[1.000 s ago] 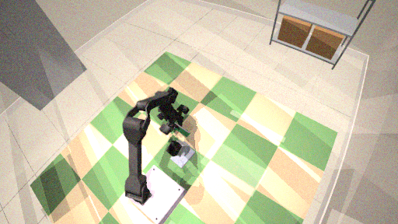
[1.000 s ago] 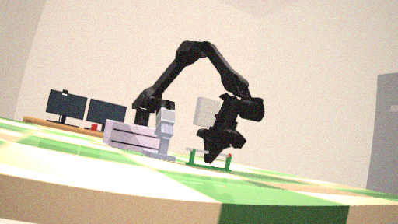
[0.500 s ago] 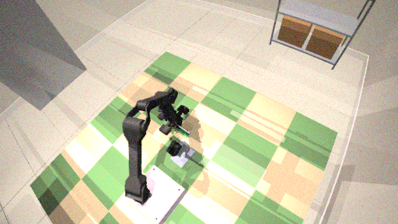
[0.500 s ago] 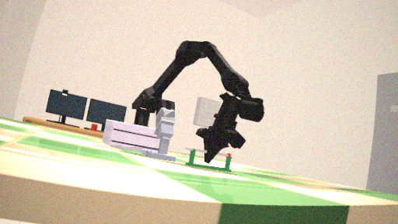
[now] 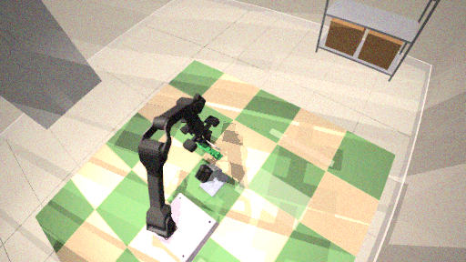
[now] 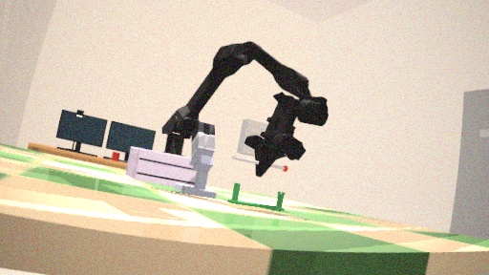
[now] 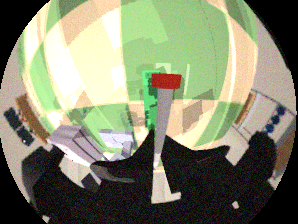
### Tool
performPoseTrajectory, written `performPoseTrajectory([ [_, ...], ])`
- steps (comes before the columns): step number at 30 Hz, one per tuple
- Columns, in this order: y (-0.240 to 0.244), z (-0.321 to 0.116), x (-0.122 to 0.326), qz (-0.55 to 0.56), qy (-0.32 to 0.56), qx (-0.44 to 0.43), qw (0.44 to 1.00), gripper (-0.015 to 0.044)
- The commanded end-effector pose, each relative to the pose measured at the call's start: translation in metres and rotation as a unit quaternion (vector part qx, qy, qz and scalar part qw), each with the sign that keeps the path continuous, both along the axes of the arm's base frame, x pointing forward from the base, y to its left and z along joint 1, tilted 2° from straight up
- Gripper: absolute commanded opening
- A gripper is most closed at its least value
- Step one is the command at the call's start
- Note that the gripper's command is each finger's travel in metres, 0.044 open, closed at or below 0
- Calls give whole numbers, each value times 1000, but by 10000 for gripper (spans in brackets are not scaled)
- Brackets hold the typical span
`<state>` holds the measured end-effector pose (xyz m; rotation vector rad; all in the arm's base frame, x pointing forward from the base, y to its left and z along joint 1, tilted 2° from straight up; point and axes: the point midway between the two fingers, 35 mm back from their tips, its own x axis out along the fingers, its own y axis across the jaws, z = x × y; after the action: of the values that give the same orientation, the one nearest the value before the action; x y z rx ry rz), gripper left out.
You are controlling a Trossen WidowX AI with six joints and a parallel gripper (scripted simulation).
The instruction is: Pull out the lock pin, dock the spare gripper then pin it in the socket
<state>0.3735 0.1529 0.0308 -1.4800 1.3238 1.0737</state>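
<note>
My gripper [image 5: 208,139] [image 6: 260,168] [image 7: 153,131] is shut on the lock pin [image 6: 273,166] [image 7: 164,111], a thin pale rod with a red head [image 6: 285,168] [image 7: 166,81]. The pin is held crosswise, close to level, in the air above the green rack [image 5: 213,152] [image 6: 258,205] [image 7: 148,102], clear of its two posts. The grey mount [image 5: 212,186] [image 6: 202,164] [image 7: 116,137] stands between the rack and the arm's base. A black block [image 5: 204,173] [image 6: 206,128], which looks like the spare gripper, is at the mount's top. Its spigot and how deep it sits are hidden.
The arm stands on a pale base block [image 5: 193,227] [image 6: 164,167] [image 7: 72,141], close behind the mount. A shelf unit [image 5: 370,25] stands on the floor far beyond the checkered mat [image 5: 278,106]. Two monitors [image 6: 81,128] [image 6: 130,138] are in the background.
</note>
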Motion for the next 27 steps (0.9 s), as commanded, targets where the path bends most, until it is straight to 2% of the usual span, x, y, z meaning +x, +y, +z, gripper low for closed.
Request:
performPoseTrajectory([
  [1,0,11,1,-1,-6,1,1000,0],
  [15,0,6,-1,-7,-3,1,1000,1],
  [27,-2,15,-34,-12,-4,-1,1000,0],
])
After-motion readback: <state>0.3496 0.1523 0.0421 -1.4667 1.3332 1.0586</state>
